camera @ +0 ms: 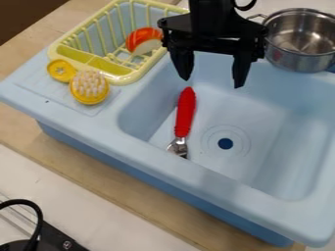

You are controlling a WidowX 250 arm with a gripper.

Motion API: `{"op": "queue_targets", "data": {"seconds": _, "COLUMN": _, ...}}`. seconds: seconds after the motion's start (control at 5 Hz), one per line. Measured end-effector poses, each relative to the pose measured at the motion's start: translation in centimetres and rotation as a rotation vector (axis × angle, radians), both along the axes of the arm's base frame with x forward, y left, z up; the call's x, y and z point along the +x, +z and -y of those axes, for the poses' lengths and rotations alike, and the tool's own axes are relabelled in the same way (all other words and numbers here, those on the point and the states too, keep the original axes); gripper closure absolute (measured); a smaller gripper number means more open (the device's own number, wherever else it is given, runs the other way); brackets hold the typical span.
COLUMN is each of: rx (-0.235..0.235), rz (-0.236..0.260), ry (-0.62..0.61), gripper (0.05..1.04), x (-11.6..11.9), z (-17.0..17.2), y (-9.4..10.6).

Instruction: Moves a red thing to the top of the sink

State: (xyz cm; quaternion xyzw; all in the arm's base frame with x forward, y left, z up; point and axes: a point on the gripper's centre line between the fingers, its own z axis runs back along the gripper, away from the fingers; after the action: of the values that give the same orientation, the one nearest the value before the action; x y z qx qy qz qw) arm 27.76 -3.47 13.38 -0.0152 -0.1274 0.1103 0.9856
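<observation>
Tool [212, 83] hangs spread above sink [196, 176], walls ringing red-handled utensil [185, 112] with room beside.

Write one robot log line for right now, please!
gripper: open, above sink | red-handled utensil: lying inside basin, not held | yellow brush: bristles up, beside dish rack | move: not done
</observation>
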Motion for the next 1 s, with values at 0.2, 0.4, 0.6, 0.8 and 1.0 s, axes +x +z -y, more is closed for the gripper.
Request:
{"op": "queue_targets", "data": {"seconds": 0.2, "rx": -0.004, "rz": -0.032, "ry": -0.007, "gripper": 0.085, "x": -0.4, "z": 0.0, "y": -0.7}}
{"op": "queue_targets", "data": {"seconds": 0.4, "rx": -0.046, "rz": -0.088, "ry": -0.089, "gripper": 0.085, "x": -1.0, "z": -0.8, "y": -0.7}}
{"op": "queue_targets", "data": {"seconds": 0.6, "rx": -0.048, "rz": -0.125, "ry": -0.226, "gripper": 0.085, "x": -0.9, "z": -2.1, "y": 0.4}}
{"op": "queue_targets", "data": {"seconds": 0.8, "rx": 0.03, "rz": -0.133, "ry": -0.337, "gripper": 0.085, "x": -0.6, "z": -3.6, "y": 1.8}}
{"op": "queue_targets", "data": {"seconds": 1.0, "rx": 0.126, "rz": -0.1, "ry": -0.437, "gripper": 0.085, "x": 0.6, "z": -5.8, "y": 3.2}}
